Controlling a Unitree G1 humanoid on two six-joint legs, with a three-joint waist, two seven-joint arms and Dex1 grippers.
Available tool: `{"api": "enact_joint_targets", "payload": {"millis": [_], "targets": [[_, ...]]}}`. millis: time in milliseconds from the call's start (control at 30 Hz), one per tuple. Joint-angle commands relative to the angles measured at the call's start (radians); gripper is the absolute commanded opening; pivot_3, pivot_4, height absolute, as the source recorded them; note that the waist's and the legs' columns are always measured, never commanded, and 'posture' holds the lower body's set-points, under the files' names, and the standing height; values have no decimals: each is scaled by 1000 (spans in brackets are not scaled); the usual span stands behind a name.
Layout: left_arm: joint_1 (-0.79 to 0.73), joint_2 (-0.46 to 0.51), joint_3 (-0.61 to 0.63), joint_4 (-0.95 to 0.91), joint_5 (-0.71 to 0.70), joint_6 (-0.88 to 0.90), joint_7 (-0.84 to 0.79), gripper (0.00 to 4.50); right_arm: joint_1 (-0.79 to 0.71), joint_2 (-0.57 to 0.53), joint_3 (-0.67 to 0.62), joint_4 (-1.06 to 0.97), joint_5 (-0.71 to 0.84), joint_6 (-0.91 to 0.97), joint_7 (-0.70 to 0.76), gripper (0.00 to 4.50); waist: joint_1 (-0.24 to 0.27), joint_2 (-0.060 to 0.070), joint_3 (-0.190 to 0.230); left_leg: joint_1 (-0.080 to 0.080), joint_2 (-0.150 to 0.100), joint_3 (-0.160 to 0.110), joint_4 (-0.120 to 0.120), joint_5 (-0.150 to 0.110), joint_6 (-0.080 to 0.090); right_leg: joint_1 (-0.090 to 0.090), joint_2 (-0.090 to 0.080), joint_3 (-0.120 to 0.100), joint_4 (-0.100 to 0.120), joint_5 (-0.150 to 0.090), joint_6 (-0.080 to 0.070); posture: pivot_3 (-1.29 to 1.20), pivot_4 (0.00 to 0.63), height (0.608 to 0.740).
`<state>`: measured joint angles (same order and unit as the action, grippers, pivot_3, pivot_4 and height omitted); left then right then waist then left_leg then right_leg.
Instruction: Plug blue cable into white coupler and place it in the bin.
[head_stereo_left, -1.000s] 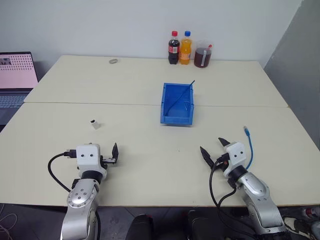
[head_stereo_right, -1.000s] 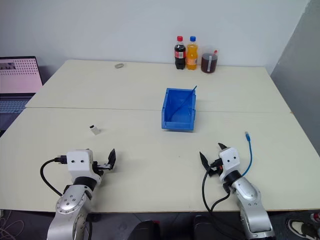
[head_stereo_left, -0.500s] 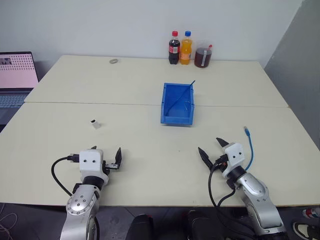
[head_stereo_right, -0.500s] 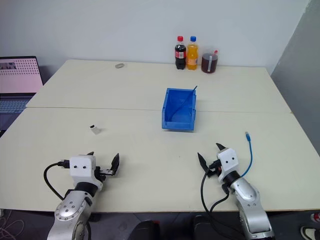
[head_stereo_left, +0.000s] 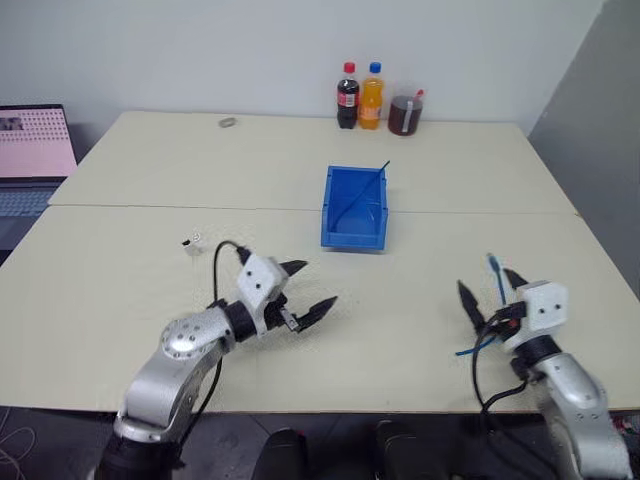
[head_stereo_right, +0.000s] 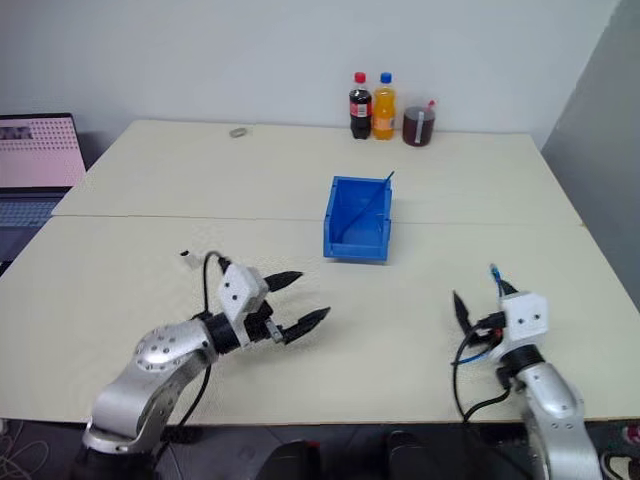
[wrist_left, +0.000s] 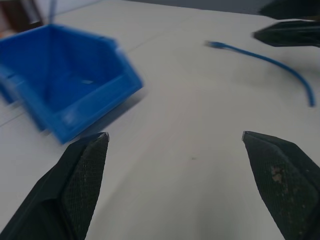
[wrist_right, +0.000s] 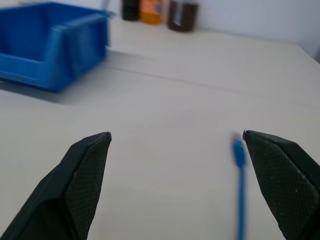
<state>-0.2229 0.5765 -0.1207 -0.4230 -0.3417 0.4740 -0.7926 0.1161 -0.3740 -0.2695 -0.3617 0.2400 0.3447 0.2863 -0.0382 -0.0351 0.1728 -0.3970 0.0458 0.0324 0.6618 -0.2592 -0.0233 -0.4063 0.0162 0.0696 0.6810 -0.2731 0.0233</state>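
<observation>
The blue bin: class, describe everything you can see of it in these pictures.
The blue bin is a bright blue rectangular tub of plastic-looking material with sloped walls and an open top. It sits upright on the table near the seam between the two tabletops, touched by neither gripper. A thin dark wire leans inside it, poking over the far rim.

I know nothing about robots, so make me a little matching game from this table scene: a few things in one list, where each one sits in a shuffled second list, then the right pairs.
Things:
1. bin
2. cable
3. coupler
4. bottles

Places:
A. at the table's far edge, by the wall
B. on the table right by the right pincer
C. middle of the table
D. on the table's left part, beyond the left pincer

Pairs: 1-C, 2-B, 3-D, 4-A
</observation>
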Motion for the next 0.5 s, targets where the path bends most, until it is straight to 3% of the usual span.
{"api": "enact_joint_targets", "payload": {"millis": [33, 133, 500], "targets": [[-79, 29, -39, 6, -36, 15, -103, 4500, -84, -83, -50, 47, 15, 235, -28, 4490, -2, 0, 0, 0, 0, 0, 0, 0, 0, 0, 0, 0, 0, 0, 0, 0, 150, 740], [-112, 37, -53, 18, -43, 18, -146, 4500, -142, -111, -77, 79, 56, 352, -29, 4490, -1, 0, 0, 0, 0, -1, -1, 0, 0, 0, 0, 0, 0, -1, -1, 0, 150, 740], [-128, 46, -56, 107, 6, -80, -207, 4500, -373, -157, -20, 319, 91, 490, 70, 4490, 3, 1, 1, -2, -1, -1, -1, 0, 0, -1, 0, 1, -1, -1, -1, 0, 150, 740]]}}
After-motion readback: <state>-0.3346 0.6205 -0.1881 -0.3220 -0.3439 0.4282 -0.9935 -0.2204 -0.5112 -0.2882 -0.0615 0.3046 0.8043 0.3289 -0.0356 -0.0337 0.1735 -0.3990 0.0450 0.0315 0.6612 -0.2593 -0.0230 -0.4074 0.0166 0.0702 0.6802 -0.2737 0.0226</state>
